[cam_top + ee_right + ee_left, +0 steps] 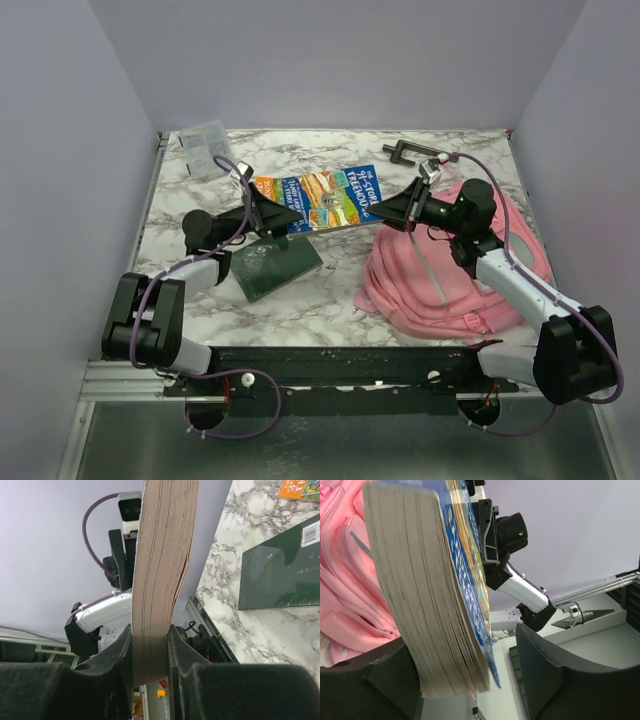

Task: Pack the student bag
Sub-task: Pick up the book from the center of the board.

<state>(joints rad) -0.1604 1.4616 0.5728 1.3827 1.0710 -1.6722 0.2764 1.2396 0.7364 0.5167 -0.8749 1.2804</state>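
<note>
Clamped on book (320, 200) edge by right gripper (150, 642); straddled loosely at opposite edge by left gripper (467, 675), gap one side.

The place reads as a robotics lab test cell, not a lived-in room. A marble-patterned desk (330, 300) is boxed in by plain pale walls (330, 60) beyond and to either side of the left hand (287, 214) and the right hand (383, 208). Behind the hands, at the desk's near edge, an aluminium rail (120, 380) is fitted, and purple cables (484, 167) are looped along the arms. Staged props are present: a paperback book (325, 198) is clamped in the right hand, and a pink student bag (440, 285) is spread just below that hand.
</note>
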